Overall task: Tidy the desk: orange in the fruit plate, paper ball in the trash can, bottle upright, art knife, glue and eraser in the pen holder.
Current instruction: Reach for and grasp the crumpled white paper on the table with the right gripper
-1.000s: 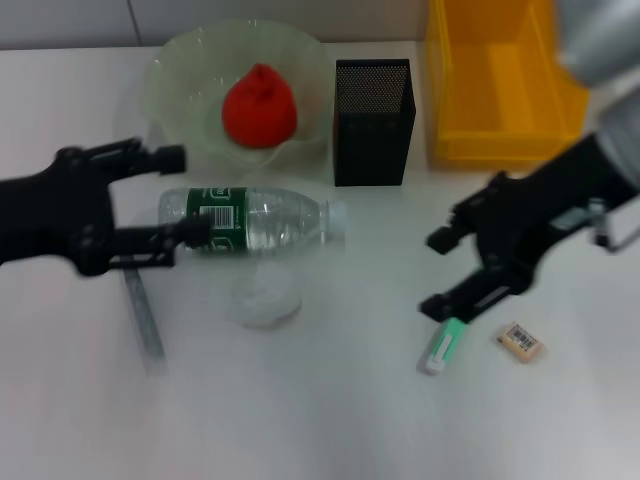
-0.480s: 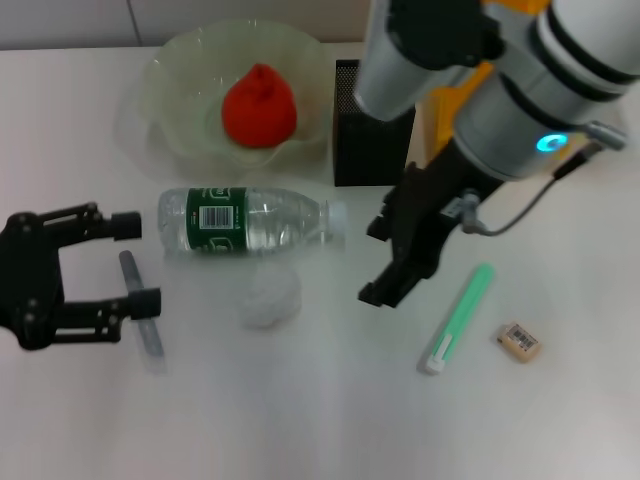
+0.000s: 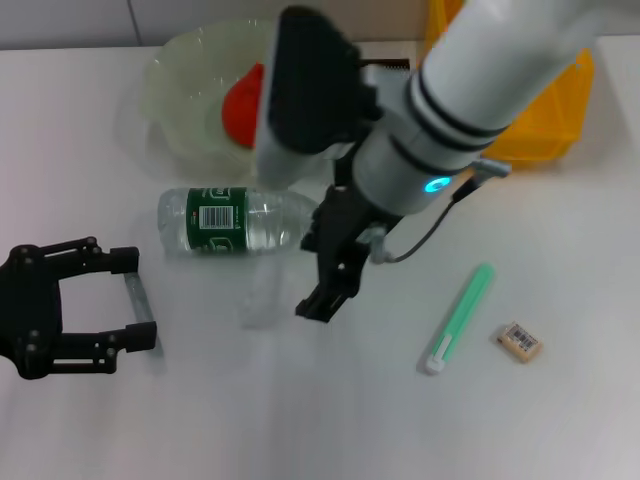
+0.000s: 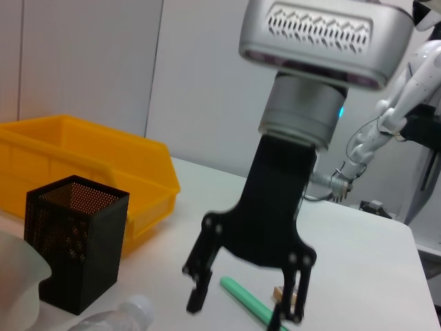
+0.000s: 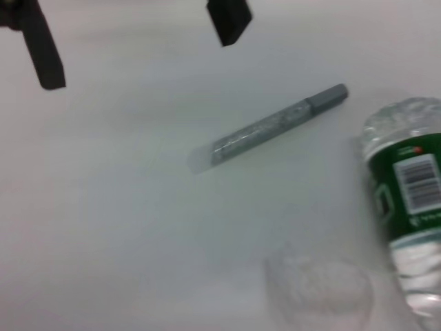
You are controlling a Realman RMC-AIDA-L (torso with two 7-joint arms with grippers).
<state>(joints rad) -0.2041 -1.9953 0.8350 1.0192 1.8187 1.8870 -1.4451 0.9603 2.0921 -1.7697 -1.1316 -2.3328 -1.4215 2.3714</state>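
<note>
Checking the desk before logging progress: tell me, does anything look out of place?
Yes. The bottle lies on its side below the fruit plate. The eraser sits loose on the table, outside the pen holder.

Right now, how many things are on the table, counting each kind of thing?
Containers: 3, the fruit plate, the pen holder, the trash can
Fruit: 1, the orange, in the fruit plate
Bottles: 1, the bottle, lying down
Paper balls: 1, the paper ball
Stick-shaped things: 2, the grey stick, the green stick
Erasers: 1, the eraser
Total: 9
</note>
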